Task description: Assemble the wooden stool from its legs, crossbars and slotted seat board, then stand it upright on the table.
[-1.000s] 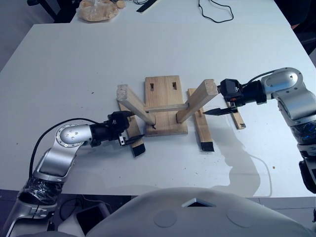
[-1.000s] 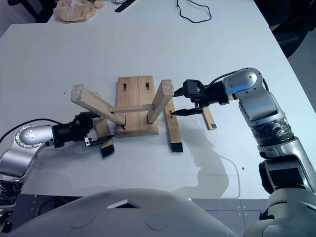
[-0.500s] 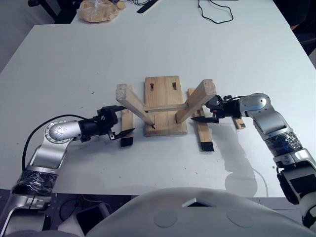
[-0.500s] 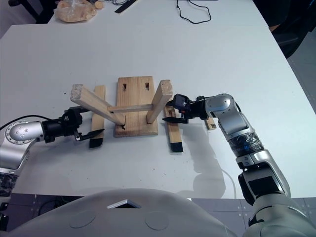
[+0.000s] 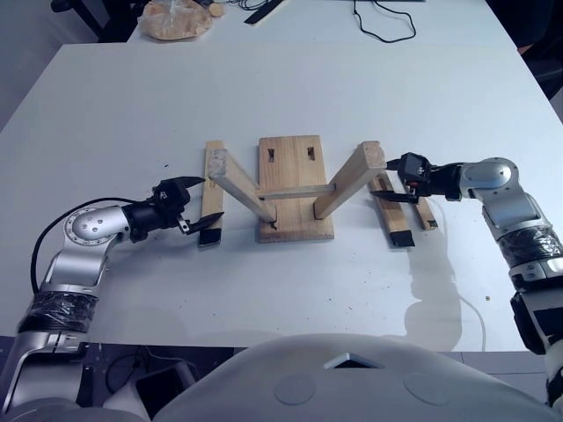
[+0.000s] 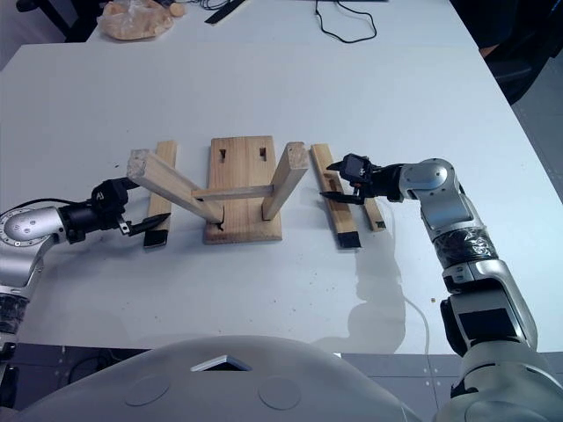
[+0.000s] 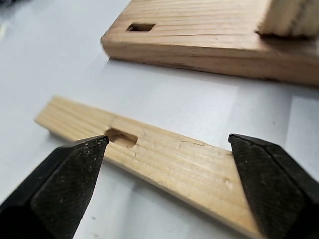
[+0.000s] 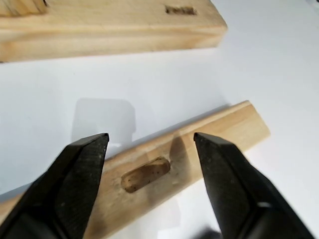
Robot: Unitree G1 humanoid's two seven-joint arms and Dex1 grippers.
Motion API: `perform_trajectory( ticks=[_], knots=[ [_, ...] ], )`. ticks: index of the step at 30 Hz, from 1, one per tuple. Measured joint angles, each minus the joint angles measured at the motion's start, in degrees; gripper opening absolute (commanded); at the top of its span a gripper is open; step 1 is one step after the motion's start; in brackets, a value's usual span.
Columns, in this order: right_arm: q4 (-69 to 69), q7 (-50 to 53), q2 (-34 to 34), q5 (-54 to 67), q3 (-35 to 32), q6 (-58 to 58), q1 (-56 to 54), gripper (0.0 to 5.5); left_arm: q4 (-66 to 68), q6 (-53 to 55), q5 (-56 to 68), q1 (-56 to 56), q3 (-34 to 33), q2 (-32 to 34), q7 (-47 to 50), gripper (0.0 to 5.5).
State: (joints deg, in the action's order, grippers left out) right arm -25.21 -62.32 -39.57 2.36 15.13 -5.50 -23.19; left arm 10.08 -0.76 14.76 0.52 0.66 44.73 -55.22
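The left arm is laid low over the near left of the desk [image 5: 106,114], elbow bent and forearm stretched toward the middle. Its left tool [image 5: 202,200] is held released, fingers [image 7: 70,184] spread to either side of a loose leg [image 6: 162,180]. That leg is laid flat on the desk, its slot seen just beside one fingertip and its black-tipped end turned to the near side.

The right arm is bent in from the right edge, forearm level. The right tool [image 6: 334,182] is likewise released, and its fingers [image 8: 75,179] are set astride a second loose leg [image 5: 396,220], slotted, flat and black-tipped. Whether either leg is touched by the fingers cannot be told. A thin crossbar [image 5: 425,214] is laid just beside this leg, on its outer side.

Between the two tools the seat board [image 5: 295,158] is laid flat. Two legs [image 5: 242,189] are stood in it, tilted outward and joined by a fitted crossbar [image 5: 295,190].

At the far edge a bag [image 5: 176,18] and a black cable [image 5: 383,26] are seen.
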Motion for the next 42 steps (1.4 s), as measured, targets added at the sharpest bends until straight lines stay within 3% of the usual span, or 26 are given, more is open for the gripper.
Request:
perform_trajectory(
  ticks=[11, 20, 25, 32, 42],
  knots=[
    [25.5, -3.4, -3.9, 4.9, -3.9, 9.9, 7.5, 3.15, -7.2, 14.7, 8.4, 13.0, -2.0, -11.9, 6.1, 4.46],
    [40.2, -11.1, -10.6, 6.7, 0.9, 15.4, 21.4, 3.15, -21.2, 13.3, -0.3, -5.0, 7.7, -11.0, 6.7, 4.46],
    [45.6, -8.1, -7.3, 6.6, 5.6, 19.1, 26.2, 3.15, -31.5, 21.6, 2.5, -2.8, 11.4, -18.6, 12.6, 4.46],
    [39.5, -6.2, -5.4, 5.4, 5.9, 19.4, 21.2, 3.15, -32.5, 24.5, 2.3, -3.3, 13.8, -21.0, 16.1, 4.46],
    [27.1, 2.6, 2.7, 3.2, 2.8, 17.6, 12.4, 3.15, -26.7, 23.3, 2.3, 1.1, 5.6, -14.5, 13.6, 4.46]
  ],
)
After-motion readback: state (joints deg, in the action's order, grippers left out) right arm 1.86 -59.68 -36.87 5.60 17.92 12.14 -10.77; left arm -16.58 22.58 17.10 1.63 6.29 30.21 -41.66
